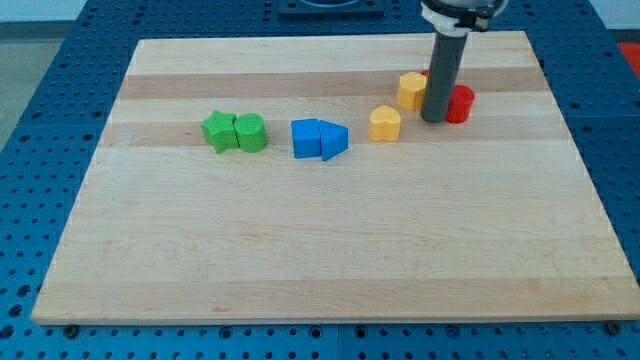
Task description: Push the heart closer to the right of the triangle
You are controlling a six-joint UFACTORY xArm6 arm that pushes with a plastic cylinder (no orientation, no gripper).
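We see a pale wooden tabletop [330,250], its grain running in long bands, lying on a blue perforated base [40,150]. Our arm carries no fingers, only a straight dark rod with a matte grey look; my tip [433,120] rests on the wood toward the upper right.

The yellow heart [385,123], smooth and glossy, sits just at nine o'clock of my tip, apart from it by a small gap. The blue triangle [335,141] lies at about eight o'clock of the heart, near it but not touching, its point facing the view's right. Pressed against the triangle's flat side at nine o'clock is a blue cube [306,138].

A second yellow block [411,90], roughly hexagonal, stands at eleven o'clock of my tip, just beside the rod. A red block [460,103], partly hidden by the rod, sits at two o'clock of the tip; its shape is a cylinder.

Further at nine o'clock, a green star-like block [219,131] touches a rounded green block [251,132].
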